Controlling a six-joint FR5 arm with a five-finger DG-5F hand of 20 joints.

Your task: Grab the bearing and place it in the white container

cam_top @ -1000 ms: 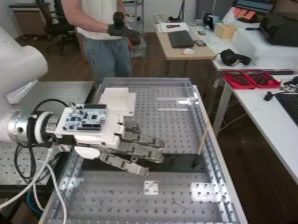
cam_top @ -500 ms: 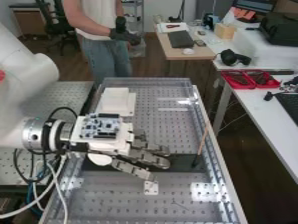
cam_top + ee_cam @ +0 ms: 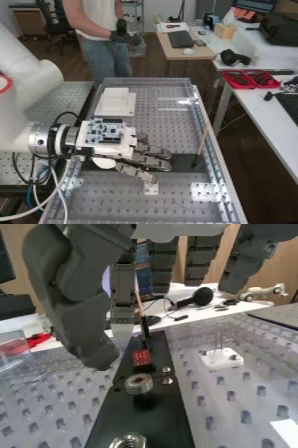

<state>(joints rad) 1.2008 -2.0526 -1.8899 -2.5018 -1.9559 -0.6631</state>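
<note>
Bearing [image 3: 139, 384]: sat raised on the black strip [image 3: 166, 411], hole facing roughly upward, with the flat faces roughly level. Lay below the hand [image 3: 148, 161], on the palm side, between the thumb [image 3: 83, 339] and the fingers [image 3: 201, 259] but lower than both, touching neither. Called, by the look of it, for a further lowering before any pinch across the rim.

Kept open, fingers spread and nearly straight, apart from the thumb, clamped on nothing. Hung palm down over the middle of the desk [image 3: 106, 200], with the arm [image 3: 20, 125] coming in over the left edge and the fingertips pointing to the right edge, roughly along the strip's long axis.

Just beside the bearing on the strip: a silver nut [image 3: 128, 441] and a small red part [image 3: 142, 357], easy to knock in closing. Towards the right edge, at the strip's end: a thin stick [image 3: 202, 144], leaning.

Farther off, by the left edge towards the far left corner: the white container [image 3: 116, 102], well apart from the hand and still without the bearing.
</note>
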